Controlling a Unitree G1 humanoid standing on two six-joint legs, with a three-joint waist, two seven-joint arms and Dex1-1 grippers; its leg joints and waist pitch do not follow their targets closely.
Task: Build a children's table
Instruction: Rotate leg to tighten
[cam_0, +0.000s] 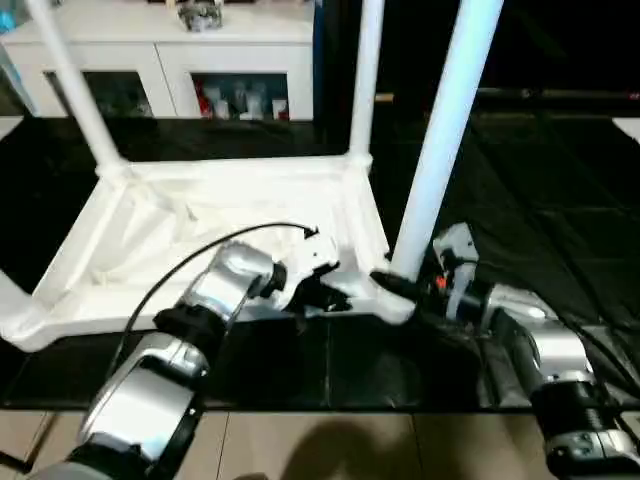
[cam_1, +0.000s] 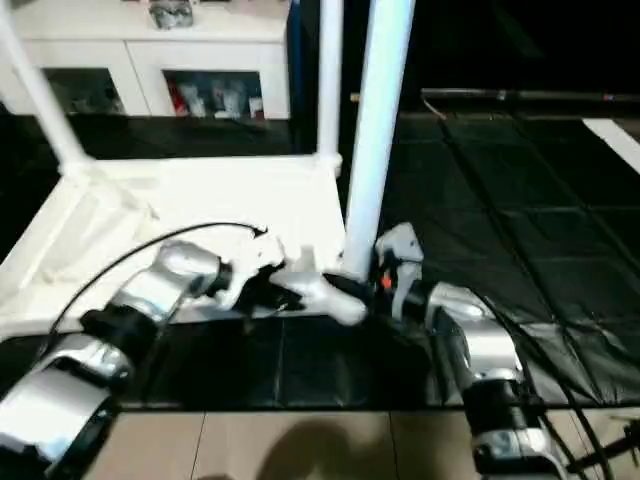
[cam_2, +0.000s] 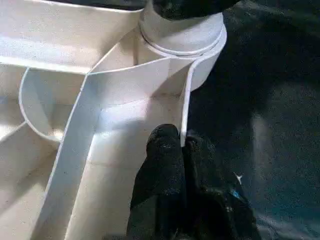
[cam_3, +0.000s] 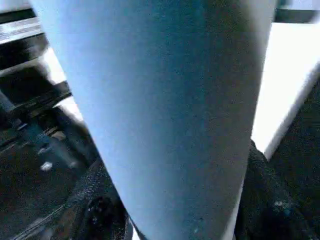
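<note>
Upturned white tabletop (cam_0: 200, 215) on black-covered worktable | right gripper (cam_0: 405, 285) clasps near table leg (cam_0: 440, 140) low, just above its corner socket (cam_2: 182, 37); leg stands upright | left gripper (cam_2: 181, 150) pinches tabletop's rim (cam_2: 186, 100) beside that socket, steadying it

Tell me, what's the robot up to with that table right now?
Left gripper pinching tabletop rim. Right gripper clamped on near leg standing in its corner socket. Nothing in the way.
</note>
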